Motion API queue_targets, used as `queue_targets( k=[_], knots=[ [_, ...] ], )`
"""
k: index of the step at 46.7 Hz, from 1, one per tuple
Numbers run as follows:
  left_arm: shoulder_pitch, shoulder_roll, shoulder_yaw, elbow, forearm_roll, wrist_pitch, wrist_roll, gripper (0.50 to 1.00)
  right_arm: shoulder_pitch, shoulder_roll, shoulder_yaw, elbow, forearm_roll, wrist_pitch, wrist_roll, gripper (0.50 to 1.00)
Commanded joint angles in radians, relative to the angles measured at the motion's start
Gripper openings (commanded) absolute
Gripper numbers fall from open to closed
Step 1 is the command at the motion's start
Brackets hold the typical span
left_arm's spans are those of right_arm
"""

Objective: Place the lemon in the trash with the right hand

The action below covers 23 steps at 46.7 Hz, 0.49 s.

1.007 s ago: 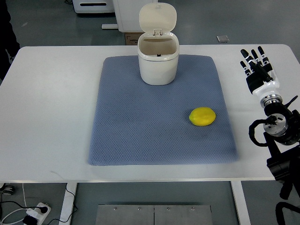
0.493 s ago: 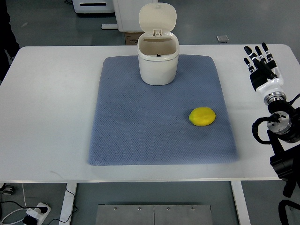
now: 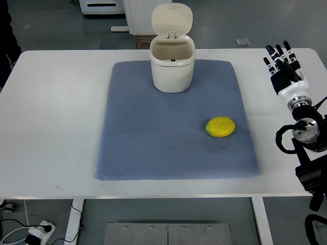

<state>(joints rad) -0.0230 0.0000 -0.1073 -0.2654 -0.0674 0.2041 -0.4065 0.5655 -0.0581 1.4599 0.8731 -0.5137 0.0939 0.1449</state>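
while lemon (image 3: 220,127) sits on blue mat (image 3: 153,132), white table (image 3: 56,117)

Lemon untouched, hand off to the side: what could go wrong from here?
The round yellow lemon may roll on the blue-grey mat if the open right hand nudges it sideways. The small white trash bin looks light; its raised lid or rim could get knocked during the drop.

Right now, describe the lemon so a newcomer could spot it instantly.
Start at the white table and find the blue-grey mat covering its middle. The lemon lies on the mat's right side, nearer the front edge than the open white trash bin. It is the only yellow thing there.
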Motion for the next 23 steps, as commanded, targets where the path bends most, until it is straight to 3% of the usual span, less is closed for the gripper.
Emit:
queue_targets(
  k=[1,23],
  knots=[
    [0.000,0.000,0.000,0.000,0.000,0.000,0.000,1.000,0.001,-0.017,-0.003,-0.002,0.003,0.000,-0.001,1.000],
    [0.001,0.000,0.000,0.000,0.000,0.000,0.000,1.000,0.008,-0.048,-0.041,-0.008,0.003,0.009,-0.013,1.000]
  ],
)
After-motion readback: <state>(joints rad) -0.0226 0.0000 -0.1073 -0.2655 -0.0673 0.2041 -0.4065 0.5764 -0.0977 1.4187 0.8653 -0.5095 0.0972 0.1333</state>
